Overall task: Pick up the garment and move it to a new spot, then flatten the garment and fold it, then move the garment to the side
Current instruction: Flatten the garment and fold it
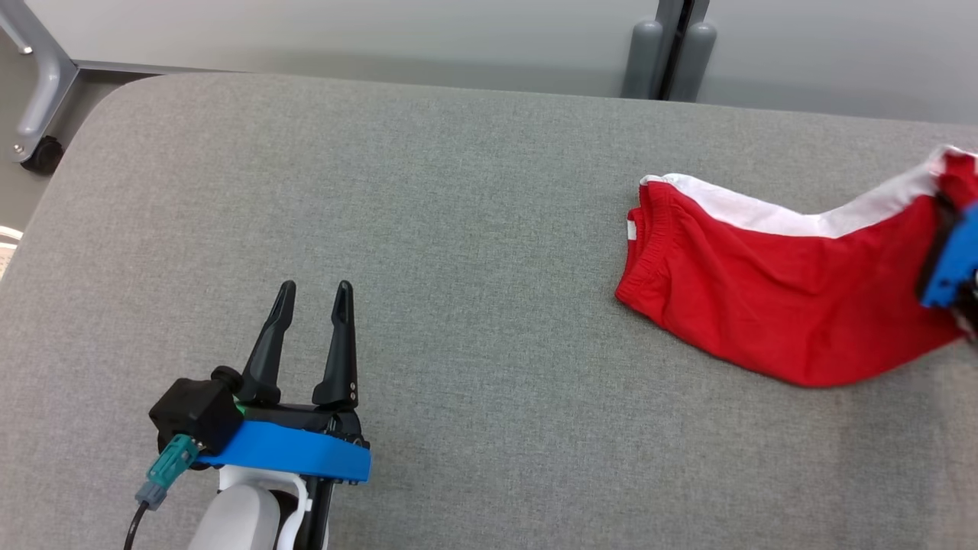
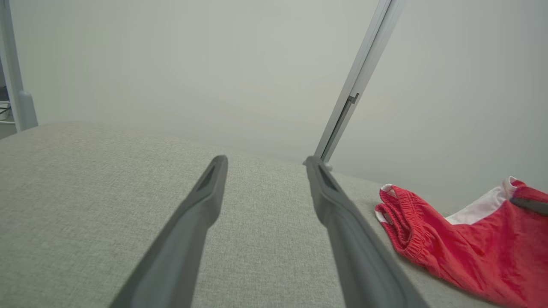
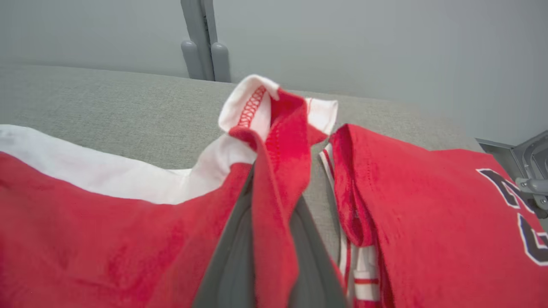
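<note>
You are watching the right gripper pinching shut on a raised fold of the red cloth garment with a white edge band, which is lying toward 3 o'clock on the grey fabric-covered table in the head view. The left gripper is hovering at 7 o'clock with its fingers spread wide, holding nothing, well apart from the garment.

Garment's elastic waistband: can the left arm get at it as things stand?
Probably yes. The left gripper stands open over the grey table, with bare surface between it and the waistband. The right gripper, shut on the far end of the garment, sits clear of that path.
</note>
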Tool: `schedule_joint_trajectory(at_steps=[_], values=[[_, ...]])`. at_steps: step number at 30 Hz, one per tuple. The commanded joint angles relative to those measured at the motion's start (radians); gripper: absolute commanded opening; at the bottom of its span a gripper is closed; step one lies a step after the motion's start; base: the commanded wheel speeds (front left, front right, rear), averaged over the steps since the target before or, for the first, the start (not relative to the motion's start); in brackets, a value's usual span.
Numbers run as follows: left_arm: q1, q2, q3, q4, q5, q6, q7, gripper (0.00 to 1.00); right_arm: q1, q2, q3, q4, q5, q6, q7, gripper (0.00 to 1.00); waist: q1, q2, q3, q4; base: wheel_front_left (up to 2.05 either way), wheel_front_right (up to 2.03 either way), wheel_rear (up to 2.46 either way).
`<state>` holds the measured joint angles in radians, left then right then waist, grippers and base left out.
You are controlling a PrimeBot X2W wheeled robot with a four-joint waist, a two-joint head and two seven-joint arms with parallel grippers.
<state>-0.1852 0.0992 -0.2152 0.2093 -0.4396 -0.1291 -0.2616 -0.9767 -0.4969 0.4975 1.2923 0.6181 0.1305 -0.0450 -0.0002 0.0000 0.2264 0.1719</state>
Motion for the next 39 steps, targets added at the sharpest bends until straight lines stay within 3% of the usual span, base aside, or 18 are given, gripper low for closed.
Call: schedule_joint_trajectory(at_steps=[1, 10, 16, 17, 18, 22, 26, 31, 36, 39], values=[[0.011, 0.005, -0.004, -0.003, -0.002, -0.002, -0.004, 1.0, -0.027, 0.029, -0.004, -0.004, -0.021, 0.001, 0.005, 0.0, 0.0002, 0.0, -0.002, -0.001, 0.0, 0.0, 0.0], [0.008, 0.004, -0.01, -0.006, -0.004, -0.002, -0.004, 1.0, -0.096, 0.272, 0.014, -0.002, -0.197, 0.0, 0.072, 0.0, 0.0002, 0.0, -0.006, 0.026, 0.0, 0.0, 0.0], [-0.005, -0.002, -0.017, -0.004, -0.016, -0.002, -0.004, 1.0, -0.059, 0.335, -0.03, -0.001, -0.268, 0.0, 0.1, 0.0, 0.0002, 0.0, -0.001, 0.057, 0.0, 0.0, 0.0], [-0.006, -0.002, -0.016, -0.003, -0.016, -0.002, -0.004, 1.0, -0.057, 0.34, -0.043, -0.002, -0.281, 0.0, 0.095, 0.04, 0.0002, 0.0, -0.001, 0.06, 0.0, 0.0, 0.0], [-0.007, -0.002, -0.015, -0.003, -0.016, -0.002, -0.004, 1.0, -0.049, 0.351, -0.053, -0.002, -0.291, 0.0, 0.102, 1.0, 0.0002, 0.0, -0.001, 0.063, 0.0, 0.0, 0.0], [-0.003, -0.002, -0.004, 0.0, -0.018, -0.002, -0.004, 1.0, -0.029, 0.403, -0.074, -0.013, -0.291, 0.0, 0.102, 1.0, 0.0002, 0.0, -0.006, 0.064, 0.0, 0.0, 0.0], [0.014, -0.001, 0.008, 0.002, -0.015, -0.002, -0.004, 1.0, 0.026, 0.43, -0.048, -0.144, -0.218, 0.0, 0.132, 1.0, 0.0002, 0.0, -0.023, 0.047, 0.0, 0.0, 0.0], [0.035, -0.002, 0.035, -0.011, -0.006, -0.002, -0.004, 1.0, 0.103, 0.32, -0.093, -0.367, -0.205, 0.0, 0.099, 1.0, 0.0002, 0.0, -0.047, 0.005, 0.0, 0.0, 0.0], [0.043, 0.0, 0.057, -0.017, 0.0, -0.002, -0.004, 1.0, 0.244, 0.212, -0.283, -0.571, -0.289, 0.0, 0.085, 1.0, 0.0002, 0.0, -0.062, -0.03, 0.0, 0.0, 0.0], [0.045, 0.003, 0.059, -0.014, 0.0, -0.002, -0.004, 1.0, 0.361, 0.196, -0.394, -0.687, -0.377, 0.001, 0.082, 1.0, 0.0002, 0.0, -0.072, -0.04, 0.0, 0.0, 0.0]])
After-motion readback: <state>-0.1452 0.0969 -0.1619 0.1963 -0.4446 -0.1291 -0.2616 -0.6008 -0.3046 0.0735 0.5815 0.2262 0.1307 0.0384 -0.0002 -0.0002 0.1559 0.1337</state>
